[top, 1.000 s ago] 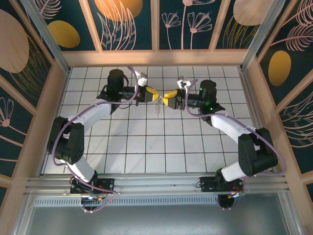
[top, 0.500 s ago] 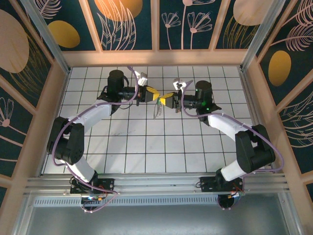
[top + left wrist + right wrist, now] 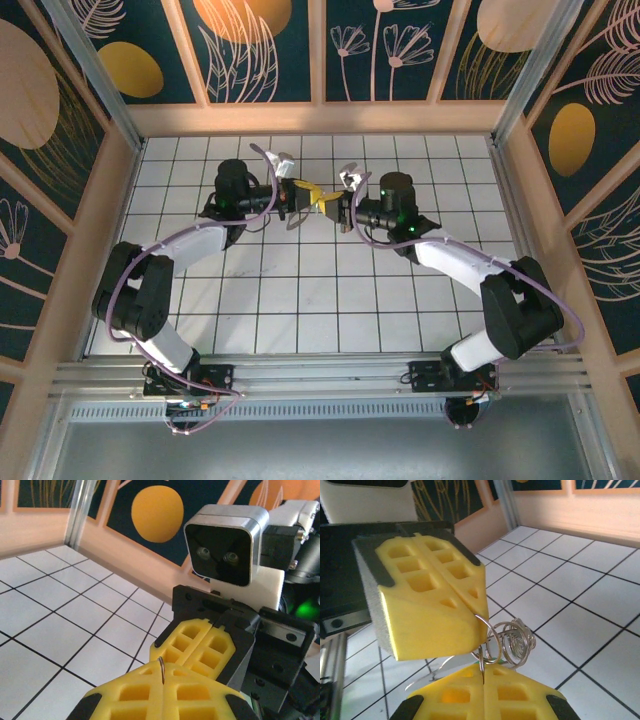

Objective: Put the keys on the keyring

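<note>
Silvery wire sits at the heart of this. The keyring (image 3: 512,642), a small stack of coiled loops, hangs in the air right at the tip of the left end effector (image 3: 311,192), well above the white tiled bench (image 3: 300,300). We take that left end effector as our marker.

Its yellow fingers (image 3: 130,695) are pressed flat together. In its own wrist view a thin hoop of wire pokes up out of the seam between them, so we read it as pinching one strand of the keyring. The right end effector (image 3: 328,204) meets it tip to tip from the opposite side. It is likewise closed, with a strand running down into its seam.

We judge that the two grips on one ring have a purpose. One clamp steadies the ring while the other can pull a coil aside, opening a gap for a key to slide into. Holding the ring off the bench rather than flat on it leaves room around the loops.

A pale flat sliver (image 3: 437,670) shows just beneath the left end effector in the right wrist view. Whether it is one of the keys we cannot tell. Threading looks not yet done to us, and so thin a wire could slip from either pinch.
</note>
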`<action>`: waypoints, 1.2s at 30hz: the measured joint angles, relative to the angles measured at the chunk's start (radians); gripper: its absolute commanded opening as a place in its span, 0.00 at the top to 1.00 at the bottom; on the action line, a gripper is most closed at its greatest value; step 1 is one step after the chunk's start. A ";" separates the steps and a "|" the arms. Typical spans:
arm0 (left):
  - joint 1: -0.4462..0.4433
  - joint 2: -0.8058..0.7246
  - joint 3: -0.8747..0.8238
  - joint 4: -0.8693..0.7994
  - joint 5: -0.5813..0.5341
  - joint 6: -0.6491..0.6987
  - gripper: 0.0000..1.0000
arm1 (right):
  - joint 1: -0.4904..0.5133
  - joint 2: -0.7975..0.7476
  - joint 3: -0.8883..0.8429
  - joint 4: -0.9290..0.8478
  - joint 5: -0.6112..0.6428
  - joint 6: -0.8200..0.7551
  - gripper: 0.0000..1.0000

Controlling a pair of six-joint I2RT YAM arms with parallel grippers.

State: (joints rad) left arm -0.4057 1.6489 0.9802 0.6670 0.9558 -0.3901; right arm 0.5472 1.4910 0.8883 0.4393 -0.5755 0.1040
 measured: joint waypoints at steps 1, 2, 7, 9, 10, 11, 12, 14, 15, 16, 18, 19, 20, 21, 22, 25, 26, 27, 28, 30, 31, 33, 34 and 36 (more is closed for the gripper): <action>0.000 0.000 -0.004 0.010 -0.009 -0.007 1.00 | 0.006 -0.001 0.000 0.001 0.021 0.002 1.00; 0.000 -0.001 -0.013 0.028 -0.020 -0.014 1.00 | 0.012 -0.002 0.000 0.003 0.043 0.005 1.00; -0.002 -0.003 -0.052 0.101 -0.056 -0.063 1.00 | 0.037 -0.003 0.000 0.007 0.132 0.033 1.00; -0.004 -0.003 -0.062 0.128 -0.070 -0.086 1.00 | 0.046 -0.003 0.000 0.011 0.160 0.050 1.00; -0.006 -0.003 -0.065 0.139 -0.077 -0.094 1.00 | 0.051 -0.003 0.000 0.013 0.168 0.058 1.00; -0.006 -0.003 -0.066 0.148 -0.081 -0.101 1.00 | 0.056 -0.003 0.002 0.017 0.176 0.064 1.00; -0.007 -0.003 -0.067 0.158 -0.086 -0.108 1.00 | 0.062 -0.003 0.006 0.017 0.183 0.066 1.00; -0.007 -0.003 -0.068 0.175 -0.095 -0.119 1.00 | 0.073 -0.003 0.022 0.000 0.191 0.063 1.00; -0.007 -0.003 -0.068 0.188 -0.099 -0.124 1.00 | 0.079 -0.002 0.037 -0.019 0.193 0.056 1.00; -0.006 -0.003 -0.069 0.198 -0.103 -0.129 1.00 | 0.082 0.000 0.052 -0.037 0.195 0.050 1.00; -0.006 -0.003 -0.069 0.222 -0.109 -0.138 1.00 | 0.084 0.004 0.076 -0.064 0.191 0.031 0.97; -0.006 -0.003 -0.069 0.229 -0.109 -0.140 1.00 | 0.085 0.005 0.082 -0.074 0.189 0.024 0.94; -0.006 -0.003 -0.069 0.232 -0.111 -0.143 1.00 | 0.085 0.005 0.087 -0.084 0.187 0.016 0.89; -0.006 -0.003 -0.069 0.234 -0.111 -0.146 1.00 | 0.086 0.005 0.089 -0.087 0.182 0.008 0.85; -0.006 -0.003 -0.069 0.235 -0.108 -0.150 1.00 | 0.086 0.005 0.089 -0.089 0.174 0.000 0.81; -0.007 -0.003 -0.069 0.238 -0.103 -0.158 1.00 | 0.087 0.005 0.088 -0.092 0.135 -0.018 0.71; -0.007 -0.003 -0.069 0.241 -0.101 -0.161 1.00 | 0.085 0.005 0.087 -0.089 0.114 -0.017 0.68; -0.008 -0.003 -0.069 0.243 -0.100 -0.162 1.00 | 0.082 0.004 0.084 -0.084 0.095 -0.019 0.66; -0.010 -0.003 -0.069 0.247 -0.099 -0.162 1.00 | 0.074 0.000 0.075 -0.076 0.066 -0.017 0.65; -0.021 -0.003 -0.068 0.261 -0.087 -0.164 1.00 | 0.054 -0.013 0.044 -0.059 0.014 -0.009 0.62; -0.029 -0.003 -0.068 0.270 -0.077 -0.165 1.00 | 0.040 -0.025 0.021 -0.048 -0.014 0.002 0.62; -0.041 -0.003 -0.068 0.274 -0.066 -0.165 1.00 | -0.005 -0.057 -0.032 -0.018 -0.070 0.031 0.60; -0.043 -0.003 -0.068 0.275 -0.060 -0.165 1.00 | -0.030 -0.075 -0.055 -0.005 -0.089 0.043 0.60; -0.046 -0.003 -0.068 0.276 -0.045 -0.165 1.00 | -0.082 -0.114 -0.092 0.030 -0.121 0.076 0.60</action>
State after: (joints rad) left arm -0.4519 1.6463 0.9119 0.9432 0.9104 -0.5549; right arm 0.4656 1.3766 0.7963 0.4694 -0.6964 0.1799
